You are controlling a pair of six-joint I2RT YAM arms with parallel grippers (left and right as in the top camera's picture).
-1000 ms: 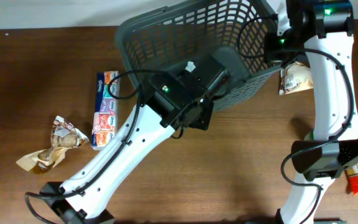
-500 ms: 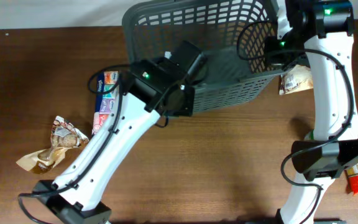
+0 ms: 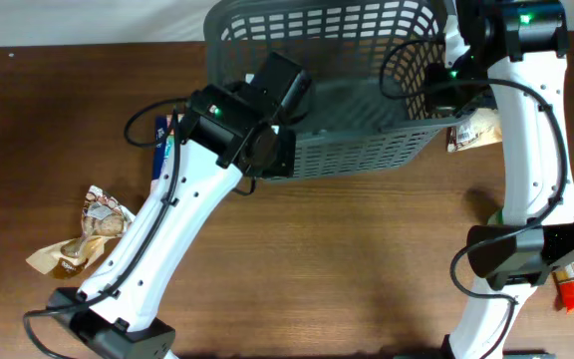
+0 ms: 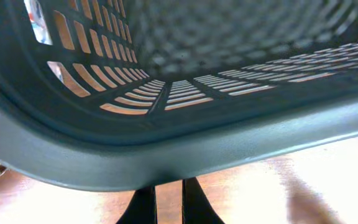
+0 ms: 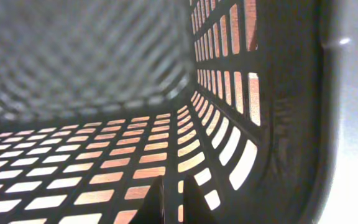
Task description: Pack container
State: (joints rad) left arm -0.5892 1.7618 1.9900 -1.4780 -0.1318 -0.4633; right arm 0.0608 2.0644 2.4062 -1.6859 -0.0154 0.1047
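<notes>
Gripping container point(image 3: 367, 150) from two sides, both arms are holding it tilted at the far side of counter point(image 3: 367, 269). Left end effector point(image 4: 168, 190) is clenching near-left rim; right end effector point(image 5: 173, 190) is clenching right wall, apparently pinching it. Likely aim: squaring it up for loading. Crumpled wrapper point(image 3: 88, 234) is lying outside, not yet packed.
</notes>
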